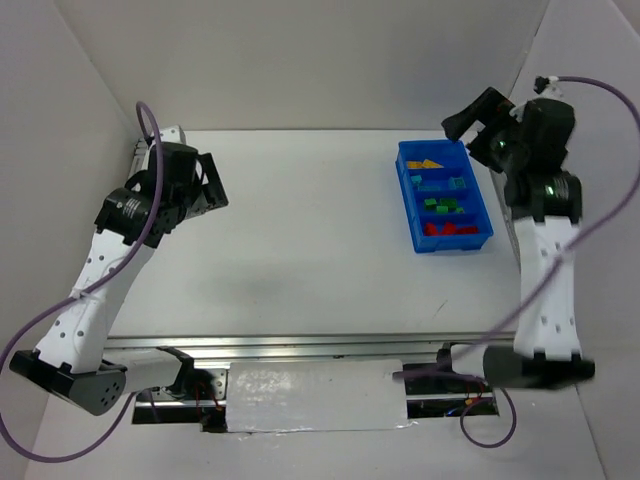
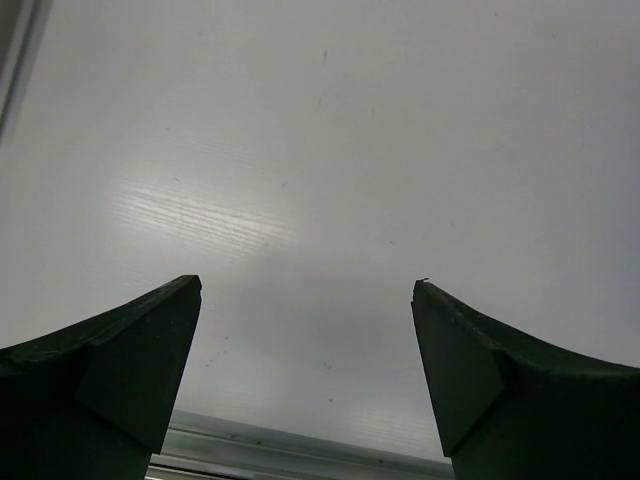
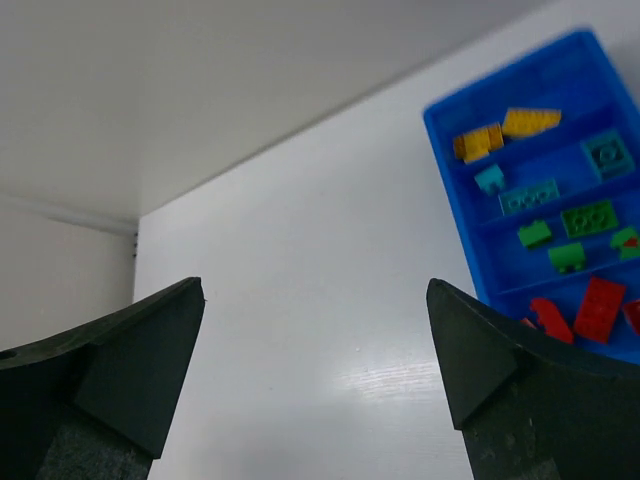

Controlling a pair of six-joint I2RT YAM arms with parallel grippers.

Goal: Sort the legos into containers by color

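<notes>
Location: bin (image 1: 452, 242) near far right corner of table (image 1: 300, 220). All legos (image 3: 530, 195) seen lie inside: yellow in farthest compartment, then teal, green, red nearest. Bricks likely light, rigid, slick; pinch across flat side walls, not studs. Tools: right gripper (image 3: 315, 285) above bin's far end, jaws apart, empty. The left gripper (image 2: 305, 285) near far left edge, jaws apart, empty.
</notes>
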